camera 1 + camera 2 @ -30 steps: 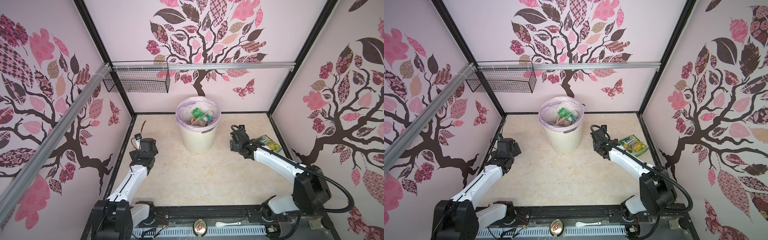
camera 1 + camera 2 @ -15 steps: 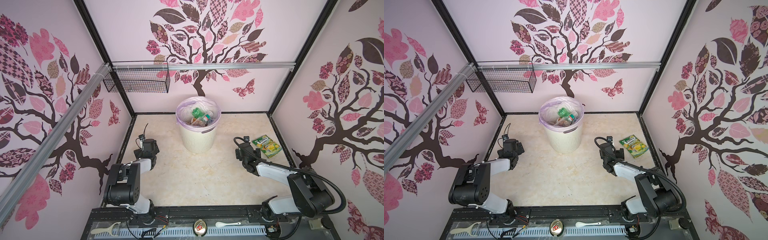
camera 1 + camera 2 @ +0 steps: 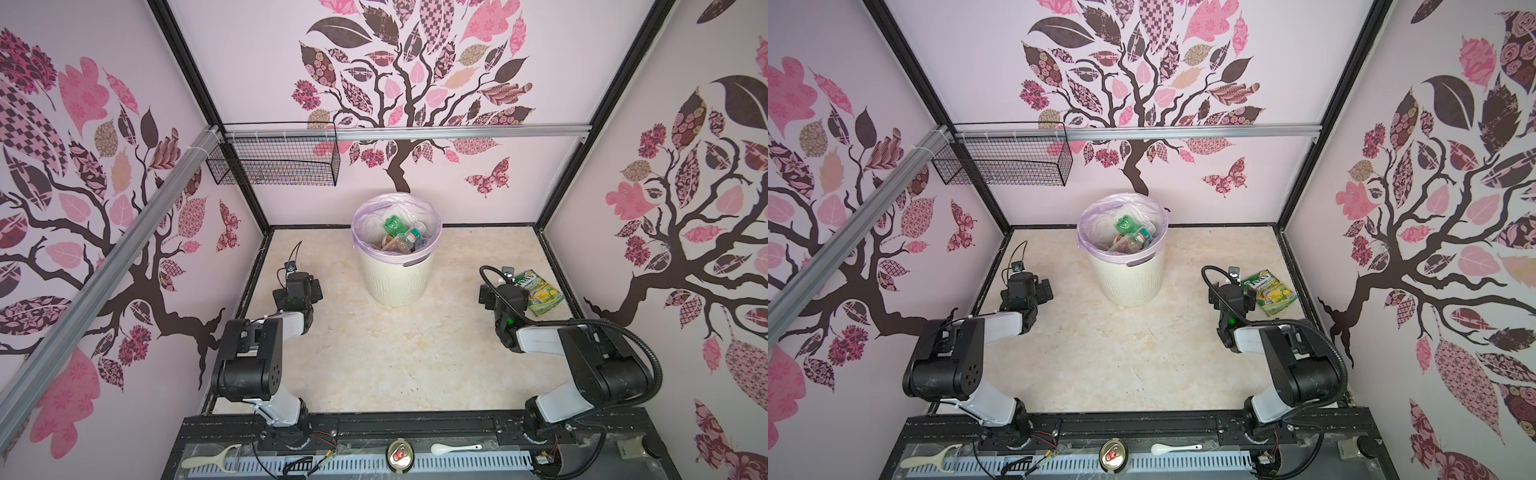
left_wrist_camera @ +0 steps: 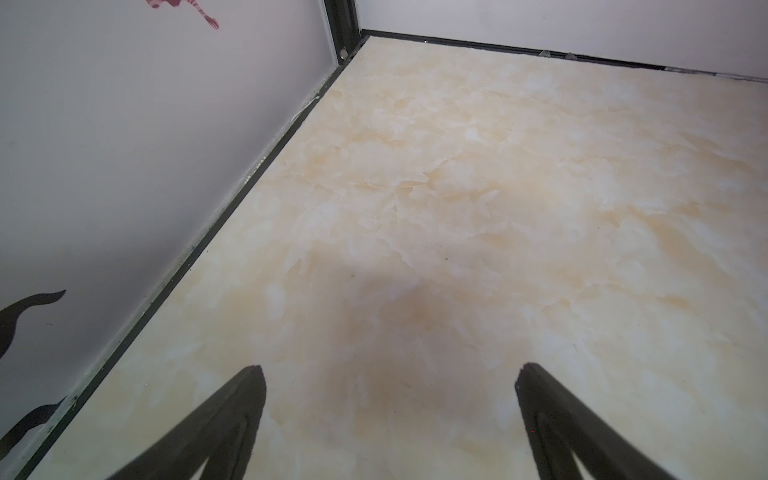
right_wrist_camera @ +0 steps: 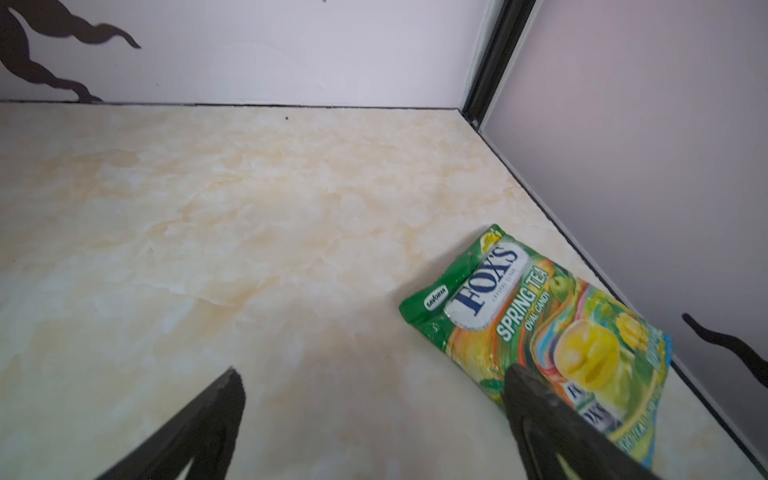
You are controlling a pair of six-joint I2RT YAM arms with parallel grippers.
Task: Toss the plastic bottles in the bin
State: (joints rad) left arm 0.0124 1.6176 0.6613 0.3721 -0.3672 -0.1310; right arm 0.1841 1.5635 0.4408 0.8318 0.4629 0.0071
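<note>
Retracted left tool (image 4: 390,372), right tool (image 5: 372,372), bottles (image 3: 401,240) in bin (image 3: 395,284) beyond

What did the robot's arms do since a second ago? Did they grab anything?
The left arm and right arm folded back toward their bases. The right gripper drew away from the bin toward the candy packet; the left gripper shifted too. Both are open and empty; nothing was grabbed or dropped. The bin, the plastic bottles inside it and the packet stayed put.
</note>
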